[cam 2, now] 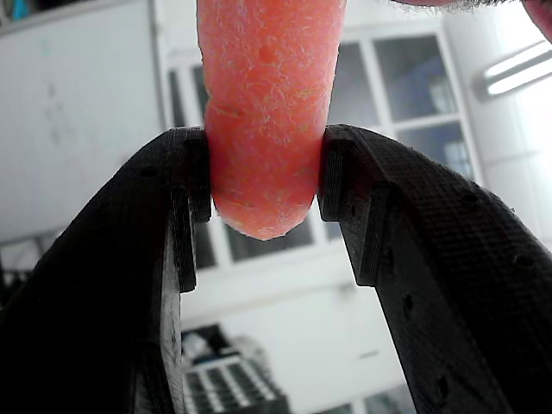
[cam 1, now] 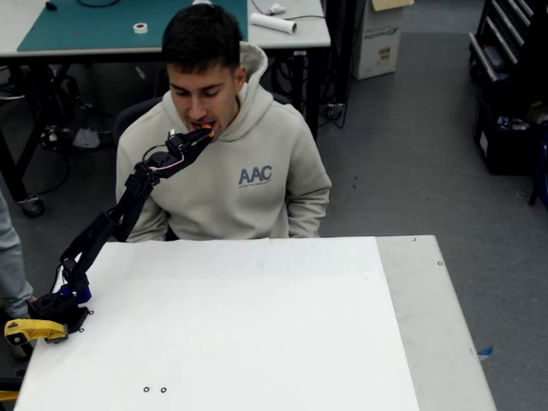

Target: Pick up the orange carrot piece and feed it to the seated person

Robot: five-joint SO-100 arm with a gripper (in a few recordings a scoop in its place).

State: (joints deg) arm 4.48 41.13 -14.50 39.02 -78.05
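Fixed view: the black arm rises from the left edge of the white bench (cam 1: 257, 325) toward the upper centre of the frame. The gripper (cam 1: 204, 134) is at the mouth of the seated person (cam 1: 227, 180), with the orange carrot piece (cam 1: 209, 129) at the lips.

Wrist view: the gripper (cam 2: 266, 185) pinches the orange carrot piece (cam 2: 269, 103) between both black fingers (cam 2: 164, 241), the rounded end pointing down at frame centre.

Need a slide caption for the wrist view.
Gripper clamps the orange carrot piece between both fingers, windows behind.
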